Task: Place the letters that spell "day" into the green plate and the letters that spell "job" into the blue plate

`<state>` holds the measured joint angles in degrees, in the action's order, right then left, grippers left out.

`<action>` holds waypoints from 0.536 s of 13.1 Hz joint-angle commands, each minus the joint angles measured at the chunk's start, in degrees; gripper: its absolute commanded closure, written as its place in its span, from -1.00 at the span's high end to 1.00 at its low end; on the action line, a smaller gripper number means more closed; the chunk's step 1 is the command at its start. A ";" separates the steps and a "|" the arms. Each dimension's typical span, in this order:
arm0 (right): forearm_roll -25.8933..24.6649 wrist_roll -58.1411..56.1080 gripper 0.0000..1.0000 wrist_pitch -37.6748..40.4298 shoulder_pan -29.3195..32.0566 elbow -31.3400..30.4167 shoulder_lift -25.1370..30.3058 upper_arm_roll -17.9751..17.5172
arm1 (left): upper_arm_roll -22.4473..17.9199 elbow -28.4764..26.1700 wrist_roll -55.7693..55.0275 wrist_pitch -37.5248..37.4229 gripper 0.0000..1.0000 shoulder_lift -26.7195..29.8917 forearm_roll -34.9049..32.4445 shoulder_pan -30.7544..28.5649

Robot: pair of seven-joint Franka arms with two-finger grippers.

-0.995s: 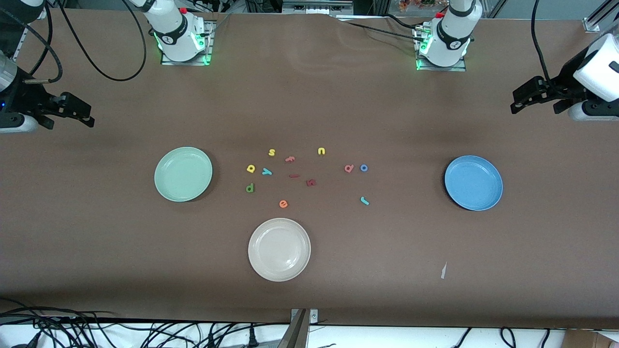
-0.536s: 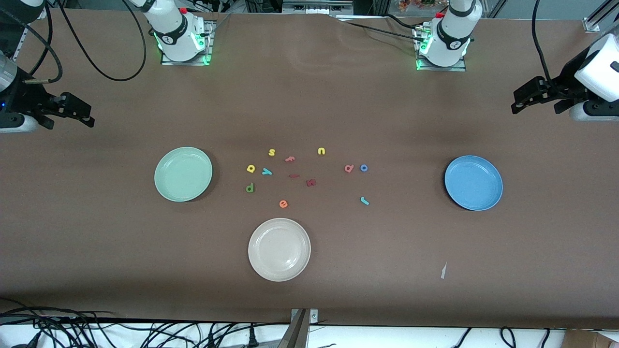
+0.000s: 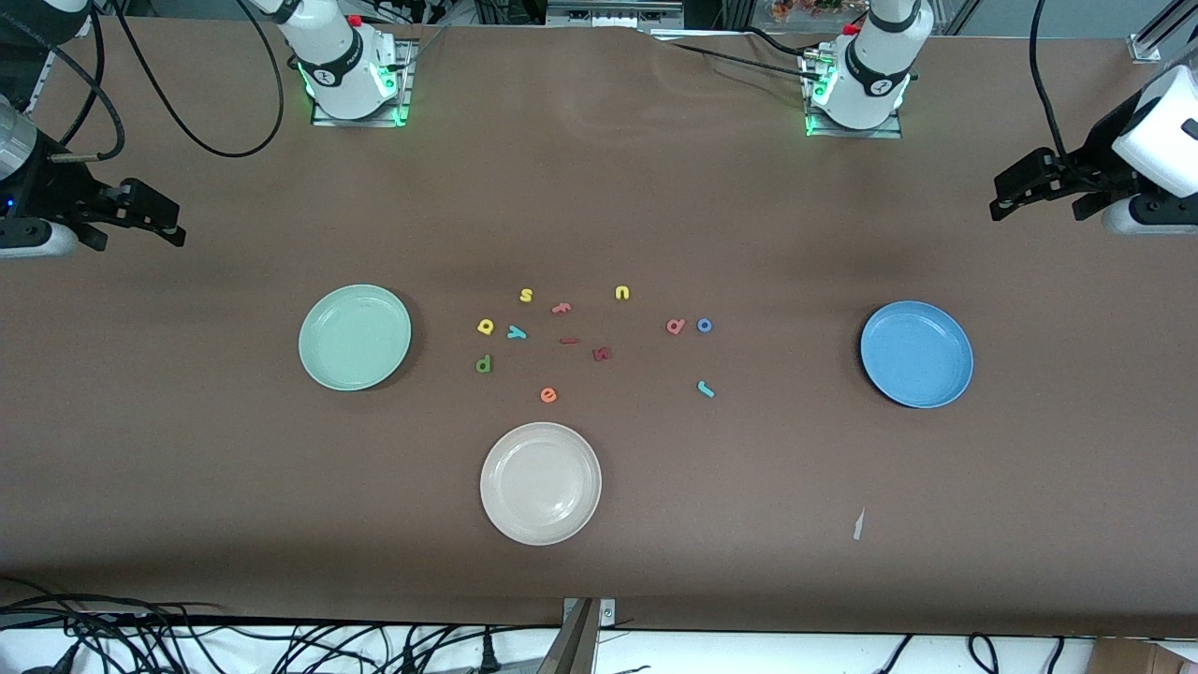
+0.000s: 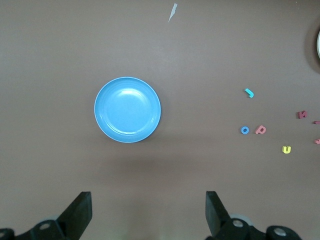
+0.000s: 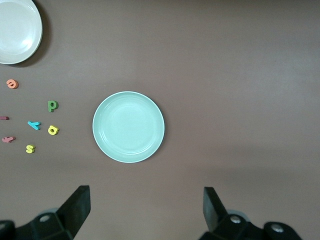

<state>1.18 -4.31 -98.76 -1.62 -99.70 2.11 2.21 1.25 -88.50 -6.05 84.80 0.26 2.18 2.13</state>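
Brown table; black cables along white floor edge near front camera.

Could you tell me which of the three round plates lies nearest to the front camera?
The cream-white round plate: it lies lowest in the front view, nearer than the mint-green plate and the sky-blue plate.

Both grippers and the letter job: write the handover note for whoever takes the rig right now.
Left gripper: open, empty, waiting above the table's left-arm end.
Right gripper: open, empty, waiting above the right-arm end.
Green plate and blue plate: both hold nothing.
Green d, yellow a, teal y: on the table beside the green plate.
Teal j, blue o, pink b: on the table, toward the blue plate.
Done: nothing. Left: all six letters.
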 commanded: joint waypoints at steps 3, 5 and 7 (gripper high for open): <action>0.05 -0.18 1.00 0.23 0.04 0.82 -0.17 -0.19 | 0.16 1.13 0.16 -0.87 1.00 -0.52 1.24 -0.72; 0.05 -0.18 1.00 0.23 0.04 0.82 -0.17 -0.19 | 0.16 1.13 0.33 -0.87 1.00 -0.52 1.33 -1.77; 0.05 -0.17 1.00 0.49 0.04 0.82 -0.08 -0.19 | 0.33 1.22 0.25 -0.87 1.00 -0.52 1.33 -1.52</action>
<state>1.18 -4.31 -98.76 -1.62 -99.70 2.11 2.21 1.19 -88.50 -6.05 84.80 0.22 2.18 1.11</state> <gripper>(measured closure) 0.000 0.000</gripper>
